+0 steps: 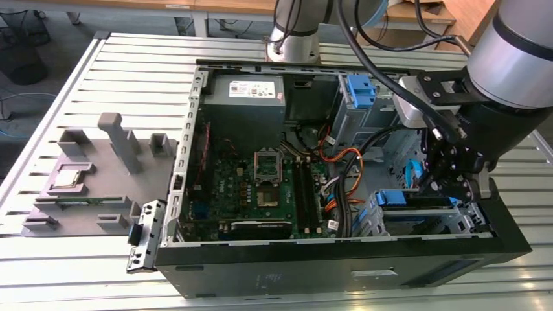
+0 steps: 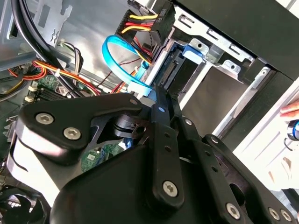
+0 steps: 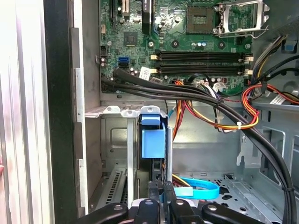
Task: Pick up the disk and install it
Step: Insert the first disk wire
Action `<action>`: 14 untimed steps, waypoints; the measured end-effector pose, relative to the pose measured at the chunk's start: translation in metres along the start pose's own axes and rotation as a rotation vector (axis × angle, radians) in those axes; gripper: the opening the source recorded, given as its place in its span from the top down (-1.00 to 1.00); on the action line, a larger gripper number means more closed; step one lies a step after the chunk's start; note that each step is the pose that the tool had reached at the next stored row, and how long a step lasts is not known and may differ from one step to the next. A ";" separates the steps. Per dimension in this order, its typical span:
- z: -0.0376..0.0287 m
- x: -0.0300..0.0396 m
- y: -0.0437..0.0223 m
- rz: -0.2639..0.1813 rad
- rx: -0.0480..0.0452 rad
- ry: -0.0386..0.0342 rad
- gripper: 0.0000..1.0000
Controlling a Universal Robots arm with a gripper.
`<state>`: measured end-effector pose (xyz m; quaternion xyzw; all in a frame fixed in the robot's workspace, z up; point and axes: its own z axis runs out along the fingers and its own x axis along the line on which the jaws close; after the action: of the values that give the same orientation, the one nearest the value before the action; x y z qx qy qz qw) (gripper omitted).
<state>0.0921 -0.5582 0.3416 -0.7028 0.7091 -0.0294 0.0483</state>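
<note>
Evidently installing: the claw (image 3: 161, 189) seemingly pinches the disk (image 3: 153, 140), edge-on in the drive bay (image 3: 131, 154); square alignment appears essential.

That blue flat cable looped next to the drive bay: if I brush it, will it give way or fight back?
Probably floppy: the blue flat cable curves in a loose loop, so it should bend aside. Likely light, being a thin ribbon. It may spring back or tug, since one end seems attached near the disk.
</note>
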 end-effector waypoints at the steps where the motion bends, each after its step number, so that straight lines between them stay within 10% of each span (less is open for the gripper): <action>1: 0.0001 0.0003 0.0001 -0.001 0.0029 -0.0023 0.68; 14: 0.0006 0.0007 0.0014 -0.003 0.0071 -0.0122 0.68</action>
<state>0.0907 -0.5589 0.3408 -0.7038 0.7077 -0.0277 0.0551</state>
